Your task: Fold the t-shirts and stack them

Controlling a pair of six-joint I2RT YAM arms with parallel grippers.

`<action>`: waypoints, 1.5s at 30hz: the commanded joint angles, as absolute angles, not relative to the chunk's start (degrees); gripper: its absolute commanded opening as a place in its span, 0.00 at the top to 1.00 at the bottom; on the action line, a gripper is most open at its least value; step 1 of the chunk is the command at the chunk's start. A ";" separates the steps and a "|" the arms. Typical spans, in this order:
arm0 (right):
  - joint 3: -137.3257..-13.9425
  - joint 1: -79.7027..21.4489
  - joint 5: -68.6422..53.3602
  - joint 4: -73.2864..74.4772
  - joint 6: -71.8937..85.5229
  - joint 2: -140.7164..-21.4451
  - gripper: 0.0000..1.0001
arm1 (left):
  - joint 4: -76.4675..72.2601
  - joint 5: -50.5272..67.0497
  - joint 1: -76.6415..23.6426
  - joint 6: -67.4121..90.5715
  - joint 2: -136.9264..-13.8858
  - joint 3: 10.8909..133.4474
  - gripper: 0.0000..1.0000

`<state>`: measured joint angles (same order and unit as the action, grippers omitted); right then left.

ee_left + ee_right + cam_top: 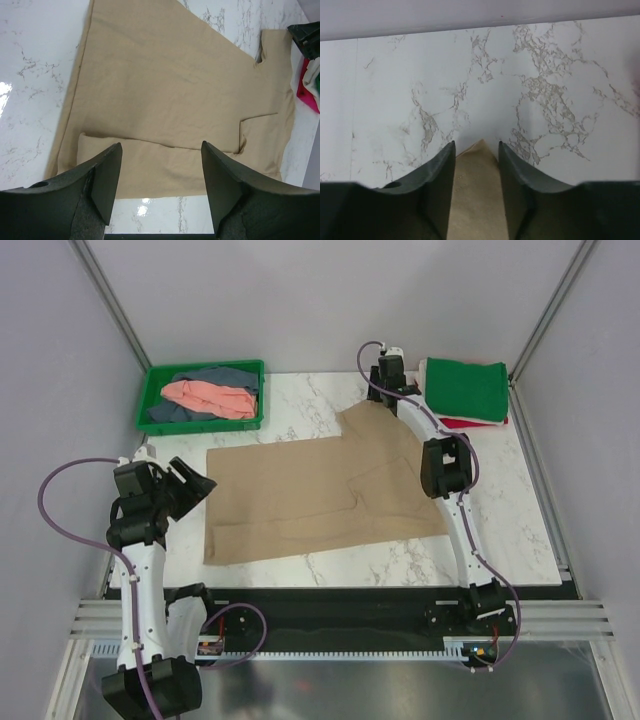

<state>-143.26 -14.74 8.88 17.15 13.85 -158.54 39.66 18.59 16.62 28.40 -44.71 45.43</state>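
A tan-beige t-shirt (320, 490) lies spread flat in the middle of the marble table, with its near long edge folded over; it also shows in the left wrist view (170, 90). My left gripper (195, 485) hangs open and empty above the shirt's left end (161, 150). My right gripper (382, 392) is at the far sleeve corner. Its jaws stand a little apart, with the tan corner (475, 200) lying between them (476, 145). A folded dark green shirt (465, 388) lies on a red one (470, 422) at the back right. A salmon pink shirt (210, 397) and a grey-blue one (225, 375) lie crumpled in the tray.
The rigid green plastic tray (155, 390) stands at the back left corner. Grey walls close in the back and sides. Bare marble (330, 565) shows between the shirt and the table's front edge.
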 commanded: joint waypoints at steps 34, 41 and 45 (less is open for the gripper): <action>-59.10 -15.03 -13.79 -11.33 13.00 -88.69 1.00 | 20.40 0.26 15.03 37.79 -82.42 60.36 0.44; -53.87 -15.03 -14.85 -15.12 12.92 -86.39 1.00 | 16.09 -0.80 13.72 37.44 -96.23 66.00 0.47; -53.62 -15.03 -15.56 -16.26 13.09 -86.57 1.00 | 16.35 -3.78 11.34 36.04 -101.94 70.48 0.46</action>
<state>-52.21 -14.96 -13.50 -11.16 12.45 -87.44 19.79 -1.04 13.04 35.77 -99.98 66.15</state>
